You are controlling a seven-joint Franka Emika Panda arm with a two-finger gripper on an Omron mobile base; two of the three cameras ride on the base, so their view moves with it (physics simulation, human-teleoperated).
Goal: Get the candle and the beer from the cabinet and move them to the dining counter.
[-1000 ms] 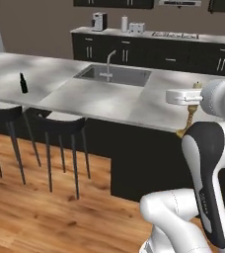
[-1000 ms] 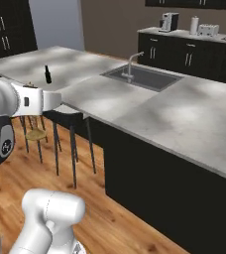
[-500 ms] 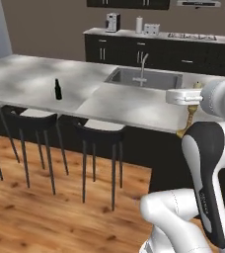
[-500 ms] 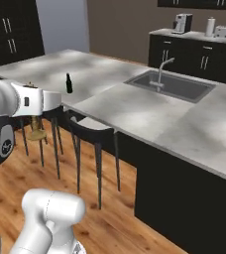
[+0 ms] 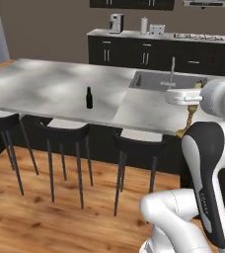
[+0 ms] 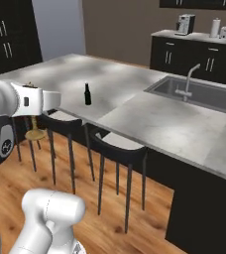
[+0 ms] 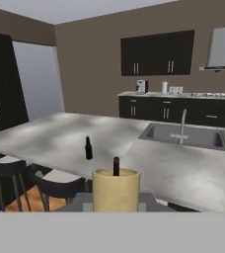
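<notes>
The tool (image 5: 189,105) is closed on the candle (image 5: 187,123), carrying it upright near the table's (image 5: 45,89) stool-side edge, close to the sink (image 5: 171,81); whether it is over the top or just off it I cannot tell. The beer (image 5: 89,98) already stands on the table, near the middle of that long edge. The likely trouble is a tip: the slim candle could topple if let go while tilted or too near the edge, and then roll to the floor. The faucet (image 5: 172,74) and sink lie just beyond, so setting down too far in risks the basin. Stools (image 5: 65,133) line the edge below, where the base could catch them.
</notes>
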